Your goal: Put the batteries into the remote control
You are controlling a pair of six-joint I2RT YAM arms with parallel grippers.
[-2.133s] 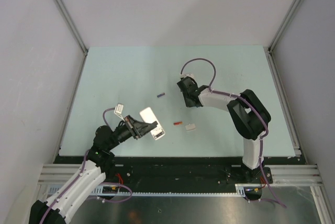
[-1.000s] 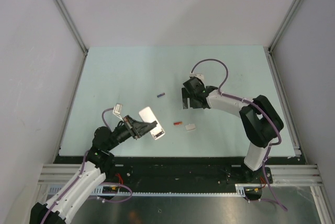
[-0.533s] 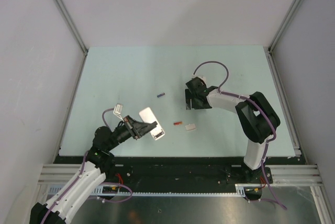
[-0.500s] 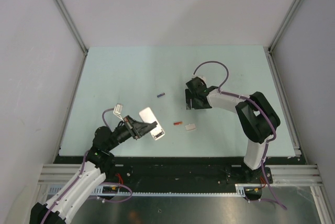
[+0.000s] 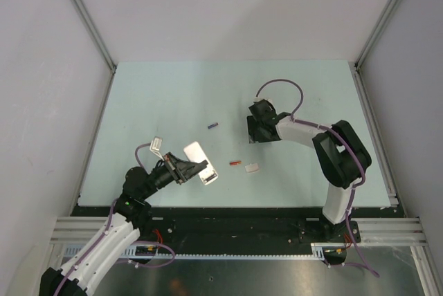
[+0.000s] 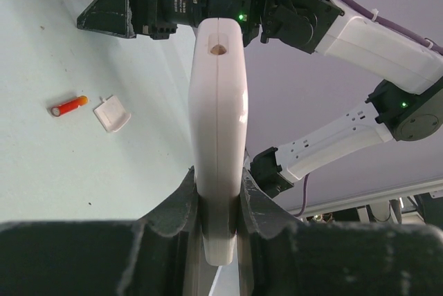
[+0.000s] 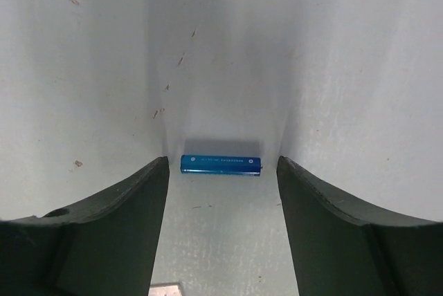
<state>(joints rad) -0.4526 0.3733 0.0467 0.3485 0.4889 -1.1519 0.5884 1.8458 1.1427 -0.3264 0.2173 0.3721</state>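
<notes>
My left gripper [image 5: 188, 169] is shut on the remote control [image 5: 200, 162], holding it off the table with its white back up. In the left wrist view the remote control [image 6: 218, 109] stands edge-on, clamped between the fingers of the left gripper [image 6: 218, 196]. My right gripper [image 5: 257, 132] is down at the table's middle right. Its wrist view shows a blue battery [image 7: 221, 164] lying crosswise on the table between the open fingers of the right gripper [image 7: 221, 171], with a small gap at each end. A dark purple battery [image 5: 213, 126] and an orange-red battery [image 5: 234, 162] lie loose.
A small white cover piece [image 5: 252, 167] lies just right of the orange-red battery [image 6: 68, 106]; the cover piece [image 6: 112, 113] also shows in the left wrist view. Aluminium rails [image 5: 90, 23] and grey walls border the pale green table [image 5: 159, 95].
My right gripper has shifted a little to the right and its elbow has settled. The left arm and the remote have not moved.
</notes>
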